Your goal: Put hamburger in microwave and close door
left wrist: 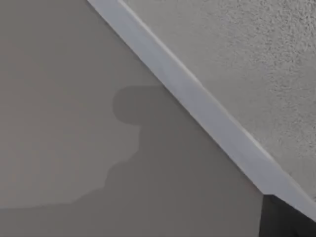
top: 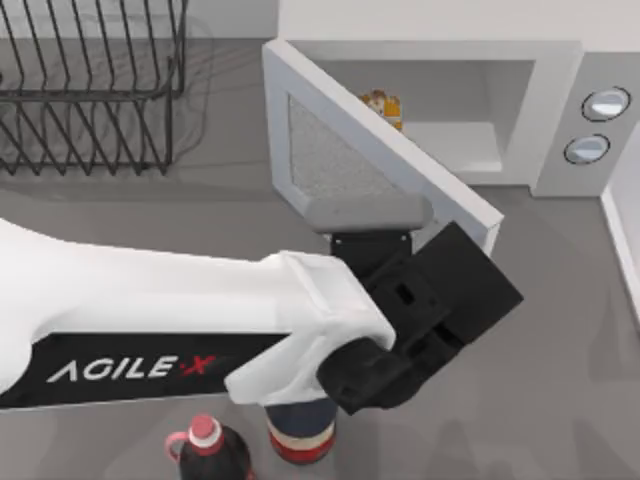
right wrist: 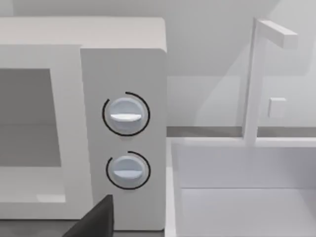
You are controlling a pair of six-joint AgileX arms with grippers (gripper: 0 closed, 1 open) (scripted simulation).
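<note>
The hamburger lies inside the cavity of the light-grey microwave, near its left side. The door with its speckled mesh window stands partly open, slanting out toward the table's front. My left arm reaches across from the left, and its black gripper sits against the door's outer face near the free edge. In the left wrist view the door is very close, above the bare table. My right arm's wrist view faces the microwave and its two dials.
A black wire rack stands at the back left. Two red-capped dark bottles sit at the front, one under my left arm. A white basin with an upright post lies to the right of the microwave.
</note>
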